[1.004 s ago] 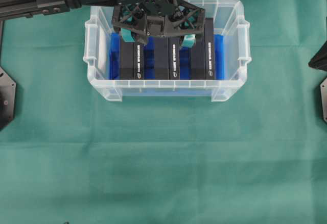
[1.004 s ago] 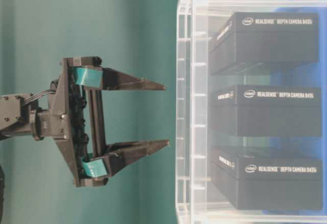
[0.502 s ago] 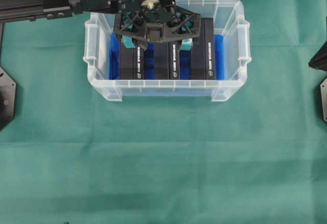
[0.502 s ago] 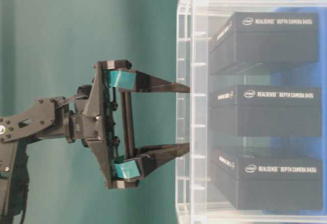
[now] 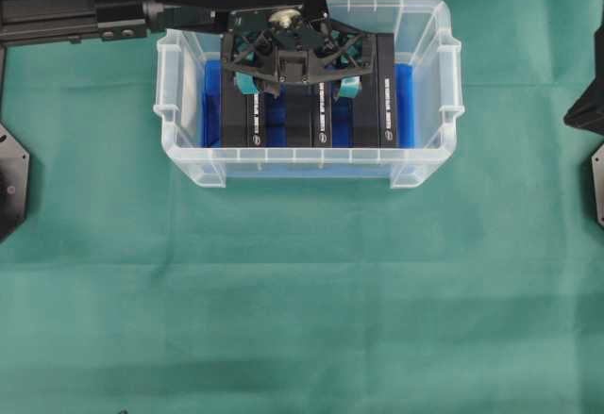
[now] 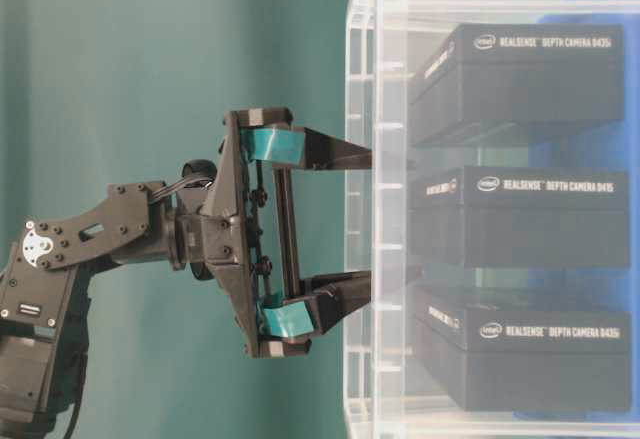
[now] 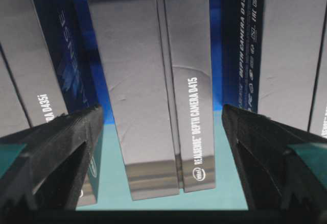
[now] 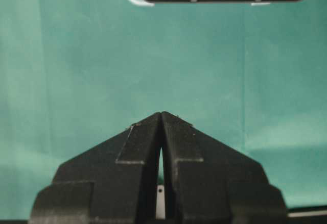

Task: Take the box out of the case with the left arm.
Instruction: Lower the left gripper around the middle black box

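In the upper middle of the overhead view, the left gripper (image 5: pixel 294 82) hangs inside the case (image 5: pixel 429 93) with jaws spread wide, straddling the middle box (image 7: pixel 168 81) (one of three standing on edge) and gripping nothing. The right gripper (image 8: pixel 161 119), low in its wrist view, is pressed closed and empty above the green cloth (image 5: pixel 302 291)

Even, bright light; sharp frames, soft shadows.
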### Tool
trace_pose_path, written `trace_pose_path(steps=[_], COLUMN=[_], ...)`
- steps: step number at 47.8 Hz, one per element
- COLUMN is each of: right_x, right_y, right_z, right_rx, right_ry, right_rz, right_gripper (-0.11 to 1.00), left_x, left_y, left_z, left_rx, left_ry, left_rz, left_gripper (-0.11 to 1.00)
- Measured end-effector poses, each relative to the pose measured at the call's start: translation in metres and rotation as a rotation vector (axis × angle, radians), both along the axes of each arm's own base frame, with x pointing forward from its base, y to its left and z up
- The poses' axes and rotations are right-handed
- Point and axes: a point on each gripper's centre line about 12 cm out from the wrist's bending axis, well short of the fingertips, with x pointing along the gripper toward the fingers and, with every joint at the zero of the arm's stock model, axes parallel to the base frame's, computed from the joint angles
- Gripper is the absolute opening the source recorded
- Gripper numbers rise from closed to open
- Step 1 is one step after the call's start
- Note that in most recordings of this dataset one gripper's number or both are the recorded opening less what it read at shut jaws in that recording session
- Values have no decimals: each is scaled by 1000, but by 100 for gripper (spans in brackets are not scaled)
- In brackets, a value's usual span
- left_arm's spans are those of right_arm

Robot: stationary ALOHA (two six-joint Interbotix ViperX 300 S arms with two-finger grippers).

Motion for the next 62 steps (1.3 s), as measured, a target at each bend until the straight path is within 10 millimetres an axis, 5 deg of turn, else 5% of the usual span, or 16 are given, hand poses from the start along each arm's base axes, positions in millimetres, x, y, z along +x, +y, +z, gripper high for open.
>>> trace_pose_path(steps=[62], right_x=[7], right_y=[0], right_z=[-2], right_rx=[3], right_ry=[-13], right_rz=[-1], right_gripper=[3], left_x=[-3], left_y=[1], left_z=[-26], left_rx=[-5], left_ry=[-10], left_rz=[-1], left_gripper=[96])
